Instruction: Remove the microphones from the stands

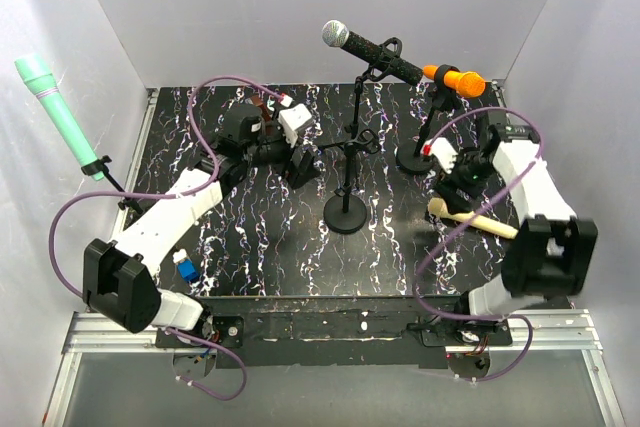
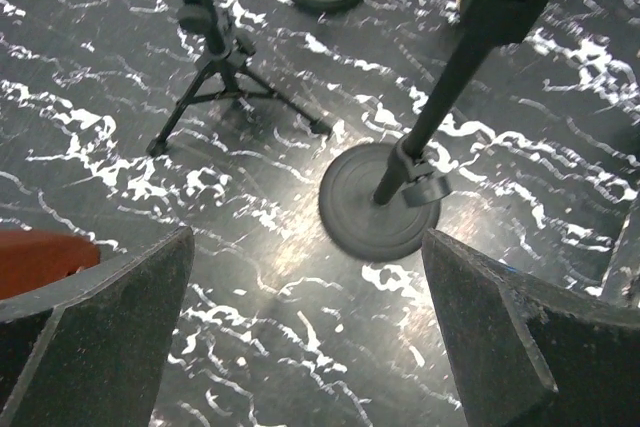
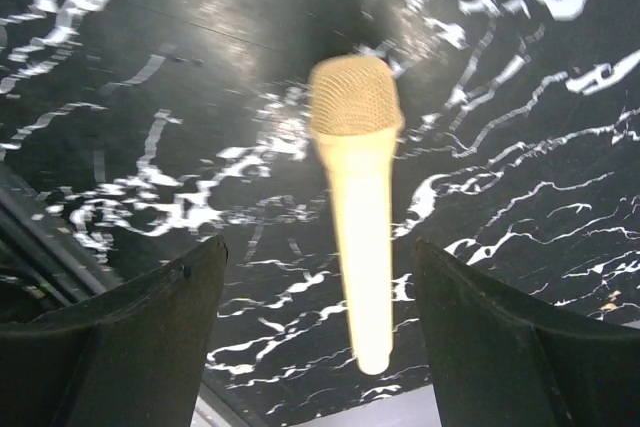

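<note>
A small blue-and-white block [image 1: 186, 268] lies on the black, white-veined counter [image 1: 260, 247], well behind the left claw [image 1: 300, 164] and off to its left. White walls [image 1: 250, 7] rise ahead of that claw.

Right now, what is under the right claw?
A cream microphone lies flat on the black table, below the open right claw. The table patch right beneath it is covered.

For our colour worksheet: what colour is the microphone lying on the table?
The microphone is cream; right wrist view.
</note>
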